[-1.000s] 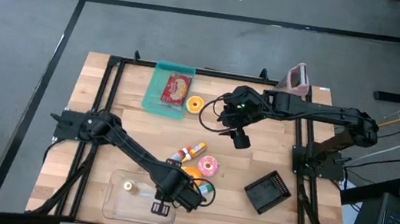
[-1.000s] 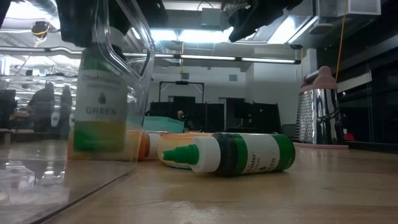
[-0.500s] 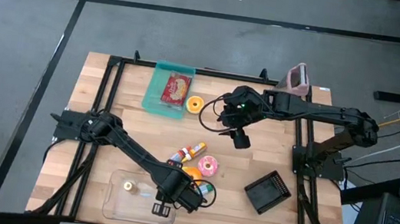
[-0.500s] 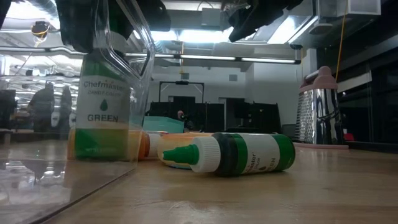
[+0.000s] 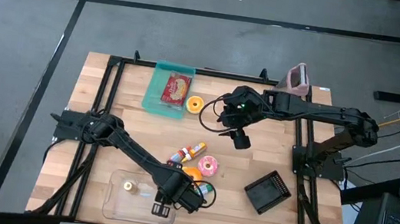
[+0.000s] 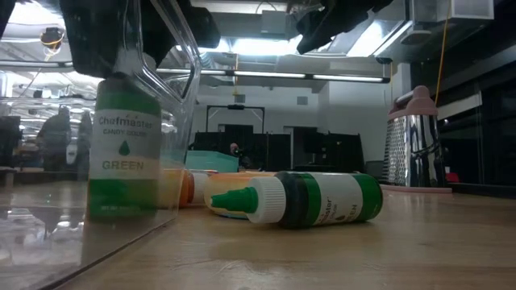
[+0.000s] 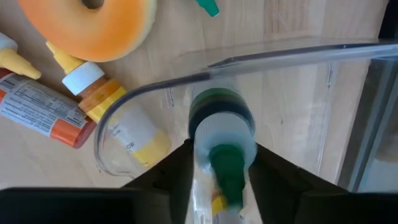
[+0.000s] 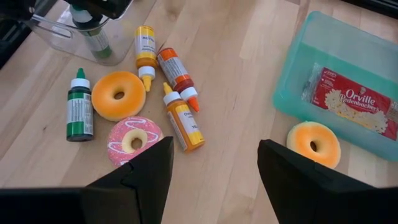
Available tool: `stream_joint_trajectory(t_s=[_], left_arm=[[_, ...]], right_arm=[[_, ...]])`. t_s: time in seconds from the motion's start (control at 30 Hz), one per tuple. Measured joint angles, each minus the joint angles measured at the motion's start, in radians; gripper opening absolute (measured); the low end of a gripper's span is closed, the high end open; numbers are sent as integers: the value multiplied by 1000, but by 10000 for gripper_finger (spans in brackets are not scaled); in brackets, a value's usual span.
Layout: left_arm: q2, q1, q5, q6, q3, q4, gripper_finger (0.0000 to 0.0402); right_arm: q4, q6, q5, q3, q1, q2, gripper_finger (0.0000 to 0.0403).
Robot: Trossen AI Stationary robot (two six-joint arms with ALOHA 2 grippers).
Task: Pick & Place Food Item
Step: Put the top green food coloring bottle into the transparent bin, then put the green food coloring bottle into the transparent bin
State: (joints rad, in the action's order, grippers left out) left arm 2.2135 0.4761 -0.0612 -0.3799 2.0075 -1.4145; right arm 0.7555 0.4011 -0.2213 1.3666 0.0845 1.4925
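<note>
Green food-colour bottle [image 7: 221, 138] stands upright between the loosened left gripper [image 7: 219, 177] fingers.

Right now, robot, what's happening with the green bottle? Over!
Left gripper straddling upright green bottle, inside clear bin. Right gripper open, waiting above the donuts. Nothing blocking.

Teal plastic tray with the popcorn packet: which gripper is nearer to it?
Right. The right gripper hangs beside the teal plastic tray at mid-table; the left gripper is over the clear plastic bin at the opposite edge.
</note>
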Motion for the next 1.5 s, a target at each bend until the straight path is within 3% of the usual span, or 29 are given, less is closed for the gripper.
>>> stream_joint_trajectory(t_s=[0.17,0.53,0.83,1.0,1.2,1.27,1.37,1.5], left_arm=[[0,0,-3,1,0,0,175],[-34,0,-13,-7,4,-28,176],[-88,0,133,-22,233,-156,180],[-175,11,382,14,350,-148,178],[-376,88,897,135,264,0,176],[-443,123,1045,194,198,80,175],[-551,159,1140,216,58,175,172],[-732,181,1241,46,-233,187,171]], right_arm=[[0,0,1,0,0,0,231],[0,3,2,0,0,0,231],[-1,3,5,0,0,0,231],[-8,4,5,0,0,0,231],[-33,18,2,0,0,0,231],[-59,26,1,0,0,0,231],[-151,26,21,0,0,0,231],[-377,21,107,0,0,11,231]])
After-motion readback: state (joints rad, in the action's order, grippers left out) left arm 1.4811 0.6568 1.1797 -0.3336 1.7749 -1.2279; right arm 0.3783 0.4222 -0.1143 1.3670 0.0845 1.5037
